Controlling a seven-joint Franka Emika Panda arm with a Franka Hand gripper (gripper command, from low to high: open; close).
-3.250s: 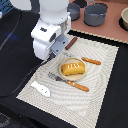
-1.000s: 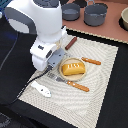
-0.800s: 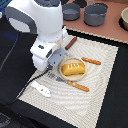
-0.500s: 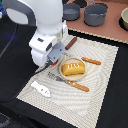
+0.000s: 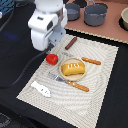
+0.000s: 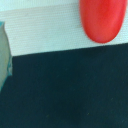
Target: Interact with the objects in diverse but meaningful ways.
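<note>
Hovering above the far-left part of the striped placemat (image 5: 102, 80), the Panda's gripper (image 5: 48, 49) sits just over the red tomato (image 5: 51, 59), which lies on the mat's edge toward the exterior view's left, just beside the plate holding the yellow ridged bread loaf (image 5: 72, 68). The jaws are spread wide, though the white wrist housing hides the fingertips in the exterior view; the wrist view shows the tomato (image 6: 102, 19) as a red blur against the pale mat, with dark table below and a grey sliver of one finger (image 6: 4, 50) at the picture's edge. Nothing seems to be clasped, since the tomato rests on the mat and looks apart from the finger. The dark sausage stick (image 5: 71, 43) lies farther back on the mat, the white fish-like piece (image 5: 41, 89) near the front corner, and the orange-handled fork (image 5: 69, 83) and knife (image 5: 91, 61) flank the plate; two grey pots (image 5: 95, 14) stand close together at the back. My reading is that the arm is working around the tomato, either about to take it or just clear of it. A grasp next would call for centring the fingers on the round, rollable tomato and descending straight, without nudging it off the mat.
</note>
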